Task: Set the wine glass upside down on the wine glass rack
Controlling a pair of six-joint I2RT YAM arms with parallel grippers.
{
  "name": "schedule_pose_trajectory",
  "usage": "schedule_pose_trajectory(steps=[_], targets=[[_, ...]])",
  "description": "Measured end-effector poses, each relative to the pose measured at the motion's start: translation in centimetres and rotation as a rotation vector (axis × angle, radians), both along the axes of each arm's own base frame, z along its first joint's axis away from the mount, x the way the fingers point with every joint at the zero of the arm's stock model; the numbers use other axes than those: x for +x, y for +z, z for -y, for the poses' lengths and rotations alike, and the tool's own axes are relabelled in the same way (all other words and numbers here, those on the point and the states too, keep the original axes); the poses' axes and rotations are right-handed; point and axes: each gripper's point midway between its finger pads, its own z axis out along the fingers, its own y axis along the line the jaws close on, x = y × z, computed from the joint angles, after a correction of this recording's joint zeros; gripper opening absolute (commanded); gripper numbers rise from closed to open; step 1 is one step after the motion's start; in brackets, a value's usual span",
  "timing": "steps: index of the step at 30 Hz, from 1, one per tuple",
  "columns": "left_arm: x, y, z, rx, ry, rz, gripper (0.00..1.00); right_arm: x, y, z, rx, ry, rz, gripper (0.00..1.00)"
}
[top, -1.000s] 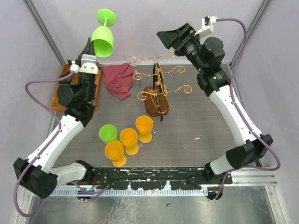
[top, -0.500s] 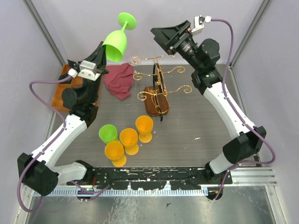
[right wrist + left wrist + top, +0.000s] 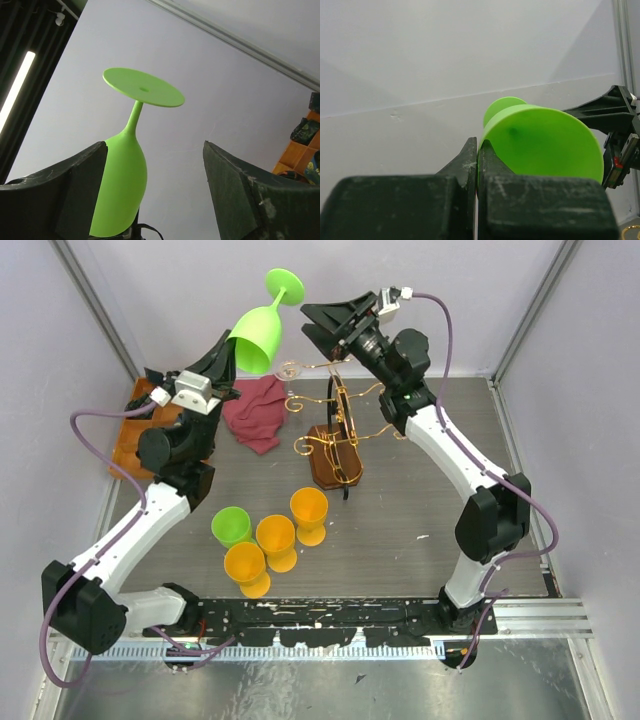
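The dark grey counter carries the wine glass rack at its middle. A maroon cloth lies just left of it. A brown wooden box sits at the far left. Nearer, one green glass and three orange glasses stand clustered.

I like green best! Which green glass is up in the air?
The green wine glass pinched by the left end effector, upside down with its foot on top. The other green glass stands on the table beside three orange glasses.
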Motion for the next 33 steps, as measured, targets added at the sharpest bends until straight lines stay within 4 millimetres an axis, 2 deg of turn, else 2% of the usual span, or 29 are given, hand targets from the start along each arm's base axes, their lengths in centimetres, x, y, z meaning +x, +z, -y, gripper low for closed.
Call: schedule_pose_trajectory(steps=[5,11,16,22,27,33], targets=[[0.3,-0.3,0.1,0.009,0.007,-0.004,0.00,-0.5,1.2,-1.1,0.037,0.032,0.029,0.73],[0.8,-0.8,0.4,0.021,0.014,-0.013,0.00,-1.0,3.1,-2.2,0.094,0.069,0.076,0.72],[1.8,-1.7,0.9,0.035,0.014,-0.035,0.00,-0.3,2.4,-3.0,0.110,0.089,0.056,0.70],[2.5,-1.9,1.4,0.041,0.011,-0.040,0.00,0.6,1.1,-3.5,0.109,0.095,0.019,0.67],[2.8,-2.4,1.7,0.053,0.003,-0.046,0.00,0.9,1.3,-3.6,0.120,0.092,0.022,0.63],[2.8,-2.3,1.8,0.052,0.001,-0.042,0.00,1.3,1.5,-3.7,0.144,0.098,0.031,0.54]])
